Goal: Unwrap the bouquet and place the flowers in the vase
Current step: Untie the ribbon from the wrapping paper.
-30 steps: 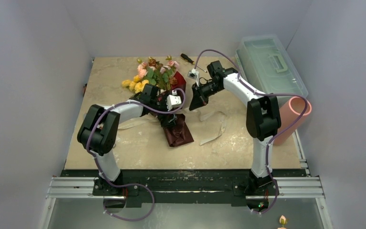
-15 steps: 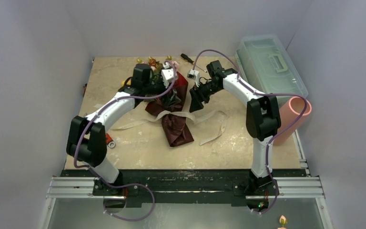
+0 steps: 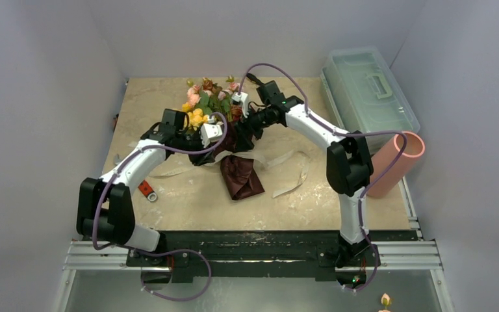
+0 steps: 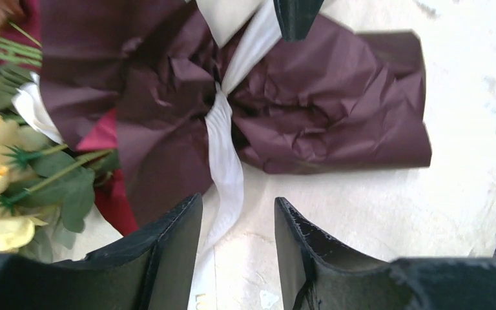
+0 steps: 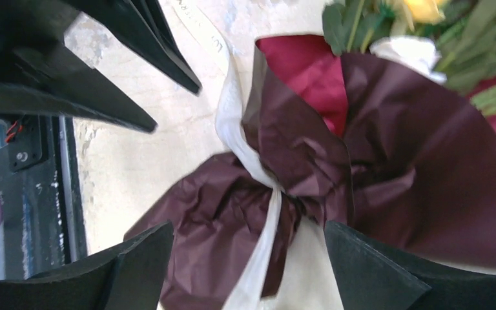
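1. Since the earlier frames the left arm has drawn back from over the blooms to the bouquet's (image 3: 240,180) left side. The right arm has swung in from the bouquet's right and now hangs over its tied waist.
2. The left gripper (image 4: 236,208) has narrowed and the right gripper (image 5: 248,230) has spread wide.
3. The left claw is now partly open, with a clear gap between its two black fingers (image 4: 168,239). The cream ribbon (image 4: 223,145) trails from the bouquet's waist down into that gap, close to one finger. Nothing looks pinched.
4. The right claw is wide open and holds nothing. Its fingers (image 5: 368,265) stand either side of the bouquet's waist, above the ribbon knot.
5. One right finger's tip shows at the top edge of the left wrist view, just past the knot. The left claw's dark points show beside the bouquet in the right wrist view.
6. The bouquet lies on the table (image 3: 312,201), still wrapped in dark red crinkled paper and cinched by the ribbon.
7. The flowers (image 3: 203,104), pink, yellow and orange with green leaves, fan out at the bouquet's far end. The paper tail points toward the arm bases.
8. Loose ribbon ends (image 3: 291,183) lie just to the right of the bouquet.
9. The vase (image 3: 396,162) is well apart from the bouquet, out to its right, with no flowers in it.
10. A clear box (image 3: 367,88) sits beyond the vase, to the bouquet's far right.
11. A small red object (image 3: 146,190) lies to the bouquet's left.
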You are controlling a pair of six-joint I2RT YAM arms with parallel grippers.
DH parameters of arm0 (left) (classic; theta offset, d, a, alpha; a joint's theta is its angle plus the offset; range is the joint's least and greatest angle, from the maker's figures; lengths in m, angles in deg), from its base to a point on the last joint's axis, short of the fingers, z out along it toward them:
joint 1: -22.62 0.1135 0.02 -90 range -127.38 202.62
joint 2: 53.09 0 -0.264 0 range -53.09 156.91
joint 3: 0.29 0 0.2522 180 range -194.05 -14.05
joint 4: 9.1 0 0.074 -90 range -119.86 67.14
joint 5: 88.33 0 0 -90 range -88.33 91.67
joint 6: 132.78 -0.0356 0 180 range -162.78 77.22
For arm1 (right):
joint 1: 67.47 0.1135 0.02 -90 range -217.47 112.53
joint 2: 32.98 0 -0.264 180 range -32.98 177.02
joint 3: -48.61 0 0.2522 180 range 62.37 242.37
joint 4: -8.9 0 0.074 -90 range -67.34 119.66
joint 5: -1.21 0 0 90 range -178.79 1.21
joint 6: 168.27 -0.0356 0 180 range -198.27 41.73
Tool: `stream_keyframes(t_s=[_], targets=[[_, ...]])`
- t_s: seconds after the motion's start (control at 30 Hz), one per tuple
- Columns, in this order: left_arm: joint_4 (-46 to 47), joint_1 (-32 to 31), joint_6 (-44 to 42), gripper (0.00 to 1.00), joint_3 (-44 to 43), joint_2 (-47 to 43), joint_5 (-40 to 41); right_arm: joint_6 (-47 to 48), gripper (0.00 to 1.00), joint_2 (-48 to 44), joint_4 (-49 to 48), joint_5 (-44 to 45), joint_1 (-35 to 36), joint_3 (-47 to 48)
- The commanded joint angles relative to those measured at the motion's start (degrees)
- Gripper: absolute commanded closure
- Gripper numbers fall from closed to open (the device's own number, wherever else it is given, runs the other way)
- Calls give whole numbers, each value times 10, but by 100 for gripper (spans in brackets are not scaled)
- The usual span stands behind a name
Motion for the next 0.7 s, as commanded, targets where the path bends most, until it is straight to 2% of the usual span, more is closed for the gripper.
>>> stream_keyframes(t_s=[0.0, 0.27, 0.47, 0.57, 0.67], targets=[[4, 7, -78, 55, 32, 6, 9, -11, 7, 21, -48, 30, 20, 25], [84, 6, -110, 52, 73, 47, 30, 13, 5, 48, -60, 52, 33, 0], [117, -2, -116, 42, 86, 79, 40, 30, 5, 67, -64, 74, 33, -24], [145, -10, -109, 44, 93, 92, 57, 40, 4, 73, -61, 84, 33, -30], [169, -16, -79, 54, 94, 96, 66, 48, 4, 80, -60, 95, 35, -36]])
